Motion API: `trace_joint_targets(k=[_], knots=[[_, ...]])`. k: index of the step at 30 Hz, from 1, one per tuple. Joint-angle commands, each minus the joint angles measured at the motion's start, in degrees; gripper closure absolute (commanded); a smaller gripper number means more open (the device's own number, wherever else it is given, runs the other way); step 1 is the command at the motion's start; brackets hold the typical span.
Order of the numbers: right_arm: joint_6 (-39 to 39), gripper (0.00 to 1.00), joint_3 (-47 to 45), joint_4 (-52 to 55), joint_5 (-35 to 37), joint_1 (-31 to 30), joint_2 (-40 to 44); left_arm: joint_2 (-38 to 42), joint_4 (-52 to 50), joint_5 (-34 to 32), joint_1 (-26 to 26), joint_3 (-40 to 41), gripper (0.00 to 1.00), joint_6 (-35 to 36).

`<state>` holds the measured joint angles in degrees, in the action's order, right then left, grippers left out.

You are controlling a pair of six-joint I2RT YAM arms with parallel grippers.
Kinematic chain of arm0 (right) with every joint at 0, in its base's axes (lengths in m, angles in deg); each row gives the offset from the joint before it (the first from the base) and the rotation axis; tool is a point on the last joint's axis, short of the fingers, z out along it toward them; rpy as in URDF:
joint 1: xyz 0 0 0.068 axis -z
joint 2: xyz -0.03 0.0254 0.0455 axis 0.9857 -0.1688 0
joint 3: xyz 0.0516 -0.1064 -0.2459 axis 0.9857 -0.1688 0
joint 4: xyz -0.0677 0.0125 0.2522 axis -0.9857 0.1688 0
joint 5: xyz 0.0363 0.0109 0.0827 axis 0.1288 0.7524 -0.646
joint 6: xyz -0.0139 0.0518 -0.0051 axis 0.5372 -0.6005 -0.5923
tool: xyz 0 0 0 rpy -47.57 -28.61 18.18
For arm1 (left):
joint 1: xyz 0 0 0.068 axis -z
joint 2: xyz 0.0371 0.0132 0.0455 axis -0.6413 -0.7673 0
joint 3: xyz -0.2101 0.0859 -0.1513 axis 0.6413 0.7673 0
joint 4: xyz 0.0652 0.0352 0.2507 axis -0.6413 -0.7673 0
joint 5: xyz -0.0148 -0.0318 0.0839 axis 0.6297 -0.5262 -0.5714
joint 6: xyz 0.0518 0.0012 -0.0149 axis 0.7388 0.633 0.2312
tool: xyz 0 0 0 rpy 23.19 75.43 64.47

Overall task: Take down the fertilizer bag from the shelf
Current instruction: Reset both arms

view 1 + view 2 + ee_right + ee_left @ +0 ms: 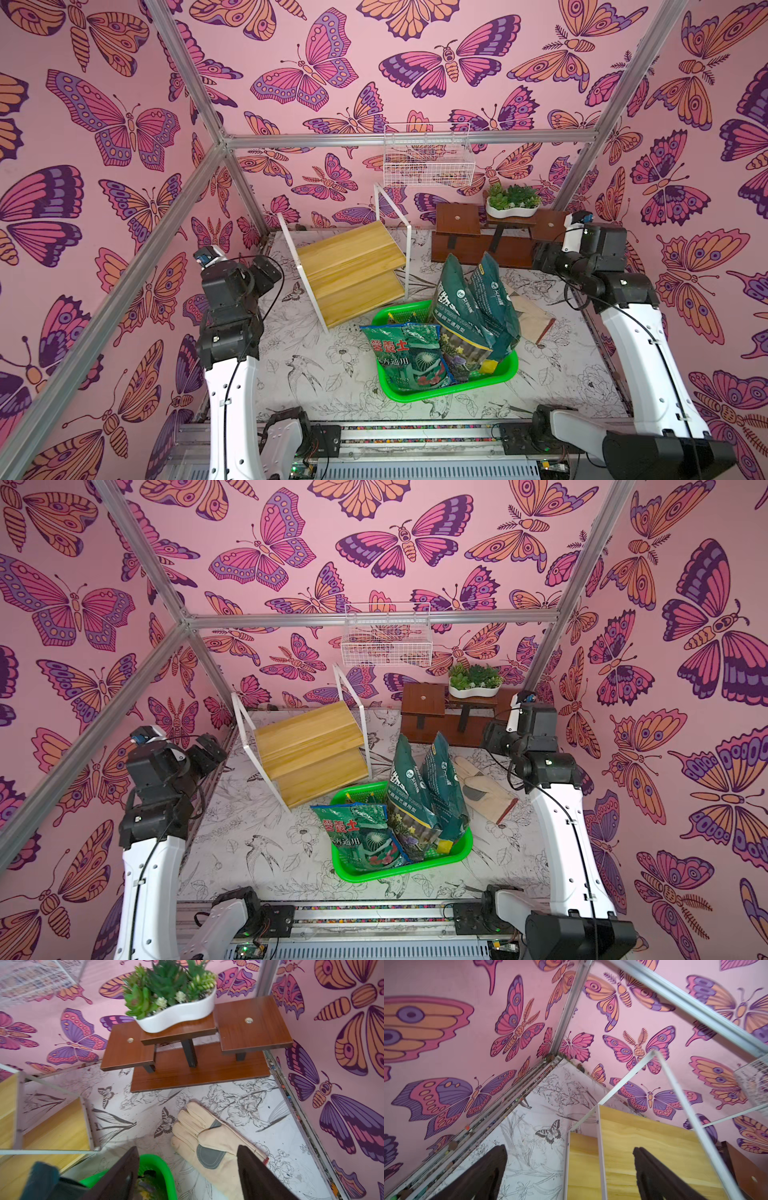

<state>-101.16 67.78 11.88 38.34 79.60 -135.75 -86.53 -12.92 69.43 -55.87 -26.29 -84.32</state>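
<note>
The fertilizer bag (pixel 459 316) stands leaning in the green basket (pixel 509 374). The shelf (pixel 353 266) is just beside the basket with both boards bare, so the taking-down looks done. The left gripper (pixel 569 1148) gapes wide and empty. The right gripper (pixel 188 1148) hangs beyond the basket's far side, also spread, with nothing between its jaws. The bag looks soft, slick-filmed and bottom-heavy — likely to sag or slip if squeezed mid-body — so it is best pinched at its flat, crimped top.
</note>
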Motion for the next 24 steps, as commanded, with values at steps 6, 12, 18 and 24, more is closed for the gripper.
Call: trace_joint_targets(k=[6, 12, 18, 24], knots=[[0.5, 0.17, -13.9, -10.8, 16.3, 1.1, -2.1, 2.7, 4.4, -10.3, -0.4, 13.5, 0.00, 5.4], [1.6, 0.16, -24.6, -21.1, 23.4, 1.0, -3.1, 1.4, 12.0, -13.8, -0.4, 23.0, 0.00, 3.7], [3.4, 0.16, -39.2, -42.3, 17.7, 1.1, -5.1, -1.7, 25.9, -4.9, -0.5, 32.2, 0.00, 2.7], [2.6, 0.13, -45.7, -58.8, 13.4, 1.0, -7.8, -9.3, 31.5, 0.1, 0.1, 33.1, 0.01, 3.9]])
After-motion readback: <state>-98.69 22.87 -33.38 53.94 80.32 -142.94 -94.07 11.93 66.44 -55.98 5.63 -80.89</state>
